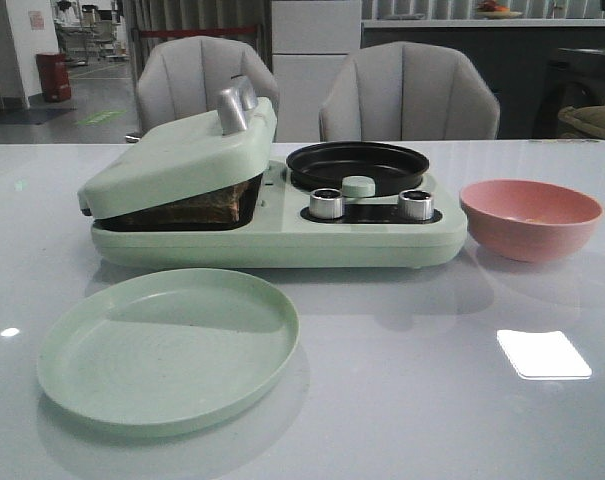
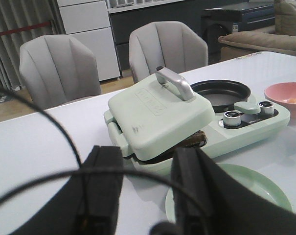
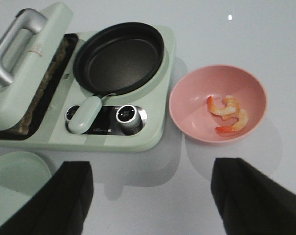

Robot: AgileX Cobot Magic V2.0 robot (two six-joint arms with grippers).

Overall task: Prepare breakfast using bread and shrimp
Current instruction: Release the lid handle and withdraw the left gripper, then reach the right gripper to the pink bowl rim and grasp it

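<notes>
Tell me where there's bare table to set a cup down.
Bare table lies right of the green plate, in front of the breakfast maker and pink bowl. The bowl sits close beside the maker, so between them is tight.

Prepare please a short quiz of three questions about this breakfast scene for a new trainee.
1. True or false: the shrimp lie in the black pan.
2. Where is the bread? A) on the green plate B) under the press lid C) in the pink bowl
3. Fill in: the right gripper is ____.

Key:
1. False, they lie in the pink bowl; the pan holds nothing.
2. B.
3. Open.
</notes>
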